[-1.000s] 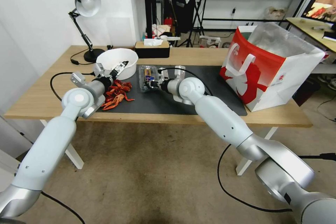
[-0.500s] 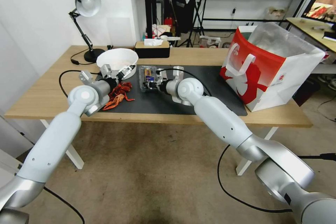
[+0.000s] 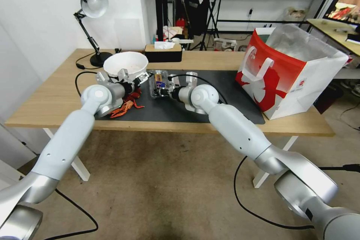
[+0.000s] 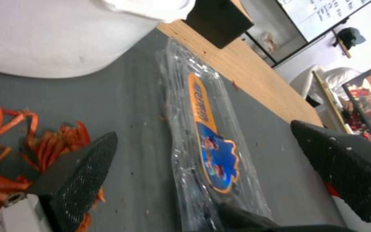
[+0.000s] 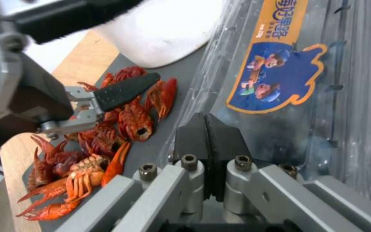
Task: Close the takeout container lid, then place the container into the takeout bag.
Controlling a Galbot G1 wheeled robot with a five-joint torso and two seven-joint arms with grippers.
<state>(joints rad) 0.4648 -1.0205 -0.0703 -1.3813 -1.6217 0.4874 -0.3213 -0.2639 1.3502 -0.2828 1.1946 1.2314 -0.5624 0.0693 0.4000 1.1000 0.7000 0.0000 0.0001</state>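
Container [image 3: 158, 83]: on the black mat [image 3: 225, 93] on the counter [image 3: 45, 101], lid [image 4: 207, 135] down. Right gripper [image 5: 207, 135]: clenched at its near edge. Left gripper [image 4: 203, 161]: released, beside it, above crayfish [image 3: 125, 105]. Bag [image 3: 288, 71]: upright, well apart.

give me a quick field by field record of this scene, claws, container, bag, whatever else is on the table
container: clear blueberry box lying on the dark mat, its lid down
right claw: at the near edge of the container, fingers pressed together
left claw: open beside the container, over the crayfish
bag: red and white bag standing open at the right end of the table
other: white bowl, desk lamp, tissue box
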